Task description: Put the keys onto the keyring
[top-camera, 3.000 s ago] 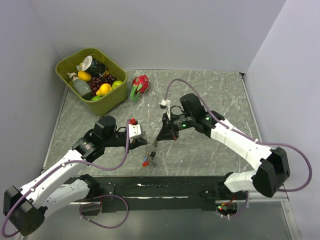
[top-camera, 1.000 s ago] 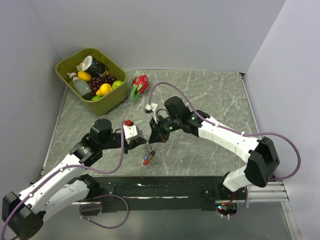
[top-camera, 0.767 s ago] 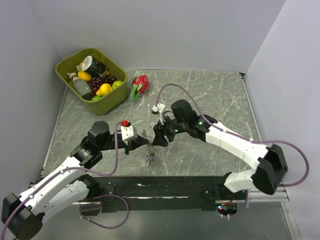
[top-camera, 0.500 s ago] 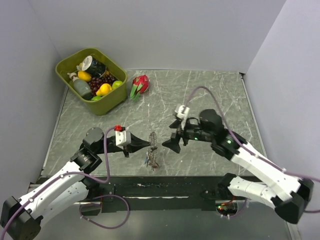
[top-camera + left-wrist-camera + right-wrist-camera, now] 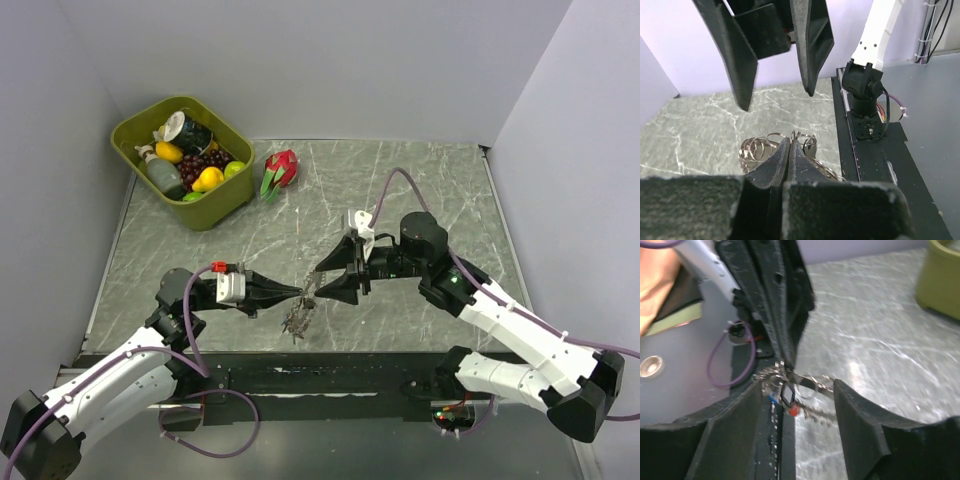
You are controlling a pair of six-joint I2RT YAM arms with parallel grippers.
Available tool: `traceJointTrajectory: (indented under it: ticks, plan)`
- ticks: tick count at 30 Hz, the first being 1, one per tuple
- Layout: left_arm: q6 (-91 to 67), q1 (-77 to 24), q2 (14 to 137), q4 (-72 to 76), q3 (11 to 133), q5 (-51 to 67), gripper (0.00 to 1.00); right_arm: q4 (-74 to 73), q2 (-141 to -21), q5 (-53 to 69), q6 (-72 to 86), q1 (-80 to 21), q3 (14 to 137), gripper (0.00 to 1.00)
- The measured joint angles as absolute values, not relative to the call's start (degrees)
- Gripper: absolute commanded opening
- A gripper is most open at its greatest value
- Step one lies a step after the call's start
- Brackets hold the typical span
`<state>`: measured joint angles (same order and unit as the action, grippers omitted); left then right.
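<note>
We're nose to nose at the near side of the table (image 5: 430, 180). The left claw (image 5: 300, 291) points in from the left, jaws pressed together and clamped on the ring (image 5: 304, 299). The keys (image 5: 296, 320) dangle in a bunch under that pinch, trailing toward the near edge, and they look to us to hang well above the marble. Opposite it, the right claw (image 5: 314, 285) points straight back at the left one with its jaws apart and the ring between them. Its wrist view tells us the most: the ring runs across the mouth of the right claw, from the left tips on one side toward the far finger. The black, blue and red tags sit low in the gap, a little to the left of centre. So the ring lies dead ahead of the right claw and very near, crossways to its reach rather than pointing at it. The right arm is the free one and the closer to any loose part. We'd judge that the coming move depends on the right claw taking one wire or one key, not the whole tangle, while the left holds firm.
</note>
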<state>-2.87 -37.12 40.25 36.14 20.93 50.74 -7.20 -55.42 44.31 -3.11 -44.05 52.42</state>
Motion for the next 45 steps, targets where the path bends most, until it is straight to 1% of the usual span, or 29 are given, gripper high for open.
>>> traceJointTrajectory:
  ticks: [7, 9, 10, 17, 20, 23, 24, 25, 27, 36, 38, 40, 41, 42, 44, 45]
  plan:
    - [-3.2, -37.2, 40.2, 37.3, 20.9, 51.0, 0.01, -5.6, -57.4, 47.6, -2.4, -46.5, 52.4, 0.51]
    - [-3.5, -37.2, 40.2, 37.5, 20.8, 50.9, 0.01, -5.6, -57.7, 47.6, -2.4, -47.3, 52.4, 0.5]
    - [-3.7, -37.2, 40.2, 37.6, 20.8, 50.7, 0.01, -5.6, -57.9, 47.5, -2.5, -47.7, 52.5, 0.47]
    - [-4.3, -37.2, 40.2, 39.3, 20.8, 50.2, 0.01, -5.5, -59.2, 45.6, -2.3, -49.6, 52.9, 0.39]
    - [-4.6, -37.2, 40.3, 39.8, 20.8, 50.1, 0.01, -5.1, -59.3, 45.0, -2.0, -49.8, 52.9, 0.32]
    - [-5.3, -37.2, 40.3, 40.1, 20.8, 50.1, 0.01, -5.0, -59.7, 44.3, -1.7, -49.8, 52.9, 0.24]
    - [-5.3, -37.2, 40.3, 40.1, 20.7, 50.2, 0.01, -4.9, -59.9, 44.0, -1.5, -49.8, 52.9, 0.14]
    - [-5.4, -37.2, 40.3, 40.1, 20.6, 50.2, 0.01, -4.9, -60.1, 43.8, -1.3, -49.7, 52.9, 0.08]
    - [-5.7, -37.2, 40.3, 40.1, 20.2, 50.1, 0.01, -5.0, -60.2, 43.3, -1.2, -49.8, 52.9, 0.0]
    - [-6.8, -37.1, 40.3, 40.4, 19.9, 49.3, 0.02, -5.6, -60.4, 41.9, -0.9, -50.1, 53.4, 0.0]
    - [-6.2, -37.1, 40.1, 38.6, 20.3, 49.0, 0.14, -6.7, -60.6, 41.3, -1.3, -50.2, 54.0, 0.0]
    - [-4.8, -37.1, 39.9, 33.7, 22.2, 48.4, 0.25, -8.8, -61.3, 40.5, -2.1, -50.3, 55.2, 0.0]
    - [-3.6, -37.1, 40.0, 29.5, 24.0, 48.0, 0.28, -10.1, -61.6, 39.7, -2.8, -50.3, 56.0, 0.0]
    - [-1.8, -37.1, 40.0, 26.2, 25.8, 47.7, 0.33, -11.2, -62.0, 39.4, -3.2, -50.3, 56.7, 0.0]
    - [1.4, -37.1, 40.4, 18.9, 30.7, 46.7, 0.37, -14.2, -62.7, 38.5, -4.7, -50.3, 58.3, 0.0]
    - [3.2, -37.1, 40.8, 15.4, 33.3, 46.6, 0.41, -15.8, -63.1, 38.2, -5.7, -50.3, 59.1, 0.0]
